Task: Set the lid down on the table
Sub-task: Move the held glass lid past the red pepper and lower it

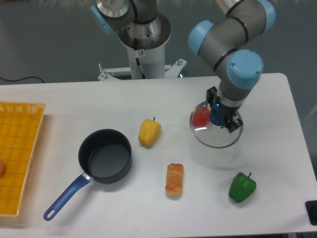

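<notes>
The lid (214, 135), a clear glass disc with a thin metal rim, hangs level over the right part of the white table (74, 104). My gripper (219, 118) points straight down and is shut on the lid's blue centre knob. A red pepper (200, 117) shows through the glass at the lid's left edge. I cannot tell from this view how high the lid is above the tabletop.
A dark saucepan (105, 156) with a blue handle stands open at centre left. A yellow pepper (149, 132), a piece of fried food (174, 180) and a green pepper (242, 187) lie around it. A yellow-orange mesh tray (17, 153) sits at the left edge.
</notes>
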You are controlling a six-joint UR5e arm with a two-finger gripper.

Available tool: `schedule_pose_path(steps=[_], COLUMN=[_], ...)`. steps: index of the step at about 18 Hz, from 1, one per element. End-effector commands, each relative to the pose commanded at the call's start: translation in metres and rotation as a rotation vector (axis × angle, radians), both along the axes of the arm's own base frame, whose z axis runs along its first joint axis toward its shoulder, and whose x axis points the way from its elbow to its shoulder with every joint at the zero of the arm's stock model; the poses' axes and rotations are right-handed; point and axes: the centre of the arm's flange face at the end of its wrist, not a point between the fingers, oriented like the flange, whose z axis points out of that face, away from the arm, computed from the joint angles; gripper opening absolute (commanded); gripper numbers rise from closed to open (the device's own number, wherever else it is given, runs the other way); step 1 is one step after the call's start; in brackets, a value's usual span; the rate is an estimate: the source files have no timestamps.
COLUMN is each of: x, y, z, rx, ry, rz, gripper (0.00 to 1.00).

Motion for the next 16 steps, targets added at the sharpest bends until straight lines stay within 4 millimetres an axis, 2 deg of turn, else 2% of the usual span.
schedule_pose_path(steps=[3,8,11,16], x=[-0.012,-0.040,-0.052,-0.058], y=[-0.004,-0.026,-0.031,-0.030], z=[-0.007,-0.023,-0.032,-0.045], rx=[-0.016,-0.007,-0.008,-0.007], ry=[0.012,0.019,0.011,0.015], rz=[-0.023,-0.060,-0.068,-0.066], gripper=[0.48,0.48,0.48,0.48])
